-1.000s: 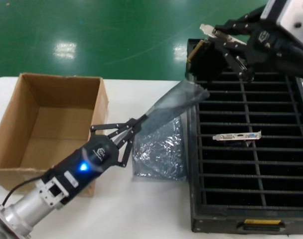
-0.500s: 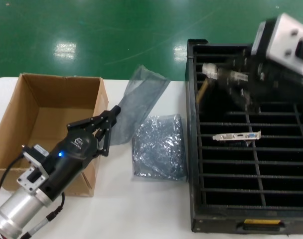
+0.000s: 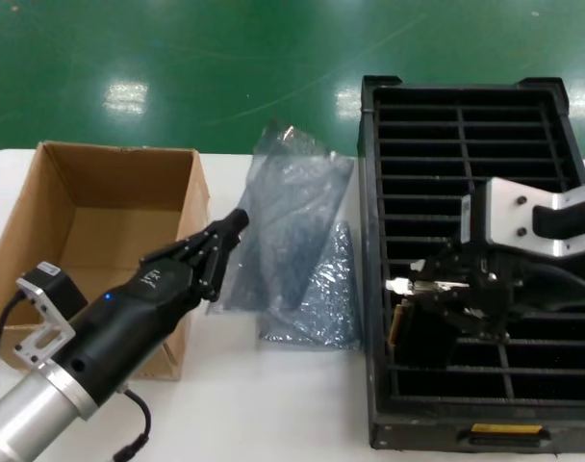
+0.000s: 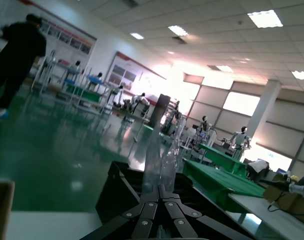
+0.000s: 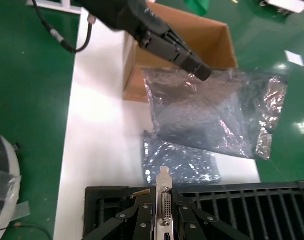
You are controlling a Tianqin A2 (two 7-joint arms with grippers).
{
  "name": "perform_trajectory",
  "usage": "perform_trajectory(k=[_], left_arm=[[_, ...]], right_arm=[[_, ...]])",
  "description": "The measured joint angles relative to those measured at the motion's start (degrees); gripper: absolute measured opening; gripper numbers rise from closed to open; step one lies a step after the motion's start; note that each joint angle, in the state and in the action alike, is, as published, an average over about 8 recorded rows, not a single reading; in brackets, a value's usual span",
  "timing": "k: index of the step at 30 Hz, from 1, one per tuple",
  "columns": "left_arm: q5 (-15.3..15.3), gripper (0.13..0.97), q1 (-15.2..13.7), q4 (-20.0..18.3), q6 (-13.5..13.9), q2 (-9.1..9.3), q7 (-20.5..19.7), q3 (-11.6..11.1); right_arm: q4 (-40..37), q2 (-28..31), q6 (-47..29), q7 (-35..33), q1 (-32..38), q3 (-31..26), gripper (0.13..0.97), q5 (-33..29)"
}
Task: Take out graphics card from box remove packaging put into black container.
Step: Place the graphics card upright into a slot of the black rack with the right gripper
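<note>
Now, right gripper (image 3: pixel 437 286): fingers closed on the card's silver bracket, low over the crate's near-left slots.
Card (image 3: pixel 422 332): held on edge, dark board hanging down above the slots, bracket end on top; the wrist view shows its white port (image 5: pixel 167 205) between the fingers.
Crate (image 3: pixel 463 104): black, on the table's right side; far rows are open, left wall just beside the bags.
Left gripper (image 3: pixel 237 220): fingers pinched shut on the middle of the bag's edge, just beside the box's right wall.
Bag (image 3: pixel 294 207): empty, lifted, hanging between box and crate.
Second bag (image 3: pixel 326 303): flat on the table, against the crate's left edge.
Box (image 3: pixel 57 279): open top, inside looks empty, at the table's left.
</note>
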Motion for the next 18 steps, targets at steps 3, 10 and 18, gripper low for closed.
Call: perform_trajectory(k=[3, 10, 18], left_arm=[[1.9, 0.138, 2.2, -4.2, -3.2, -1.16, -5.5, -0.4], [7.0, 0.138, 4.9, -7.3, -5.2, -1.39, -13.3, -2.2], [12.8, 0.138, 5.5, -6.9, -4.7, 0.50, -18.0, -3.8]], right_arm=[[-2.0, 0.0, 0.2, -2.6, -0.3, -0.1, 0.185, 0.6], [-6.1, 0.0, 1.3, -8.1, -0.9, 0.8, 0.185, 0.5], [-9.9, 1.4, 2.9, -13.6, -2.4, 2.6, 0.185, 0.5]])
